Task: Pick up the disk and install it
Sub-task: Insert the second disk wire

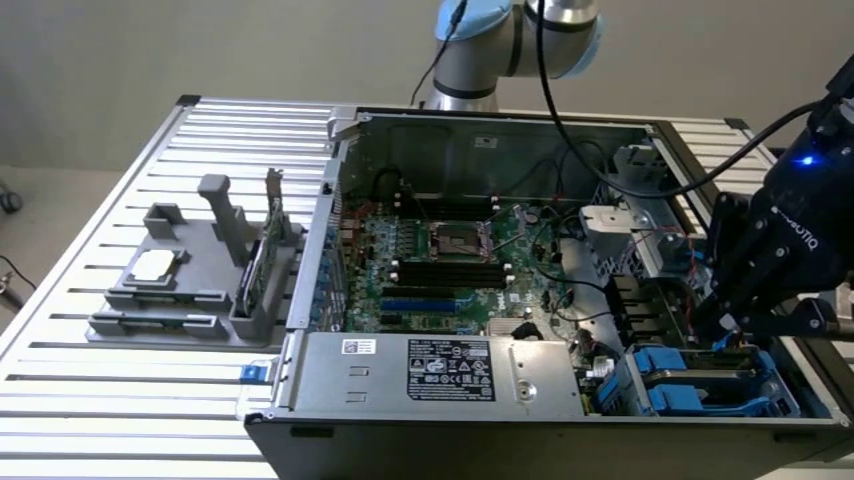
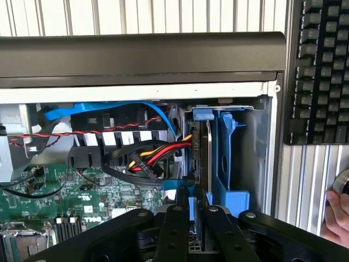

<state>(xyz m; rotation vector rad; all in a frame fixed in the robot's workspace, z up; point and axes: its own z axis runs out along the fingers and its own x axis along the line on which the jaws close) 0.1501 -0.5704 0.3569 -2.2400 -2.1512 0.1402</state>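
The hand [image 2: 190,210] is pinching the disk [image 2: 203,158] on edge, standing upright in the blue bay [image 1: 694,385] at the computer case's [image 1: 534,425] corner; it's looking stiff, fairly heavy and knock-sensitive, so I'd be gripping the blue frame edges.

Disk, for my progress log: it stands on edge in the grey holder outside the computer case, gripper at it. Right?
No: the disk stands on edge in the blue bay inside the computer case, gripper at it. The wrist view shows this.
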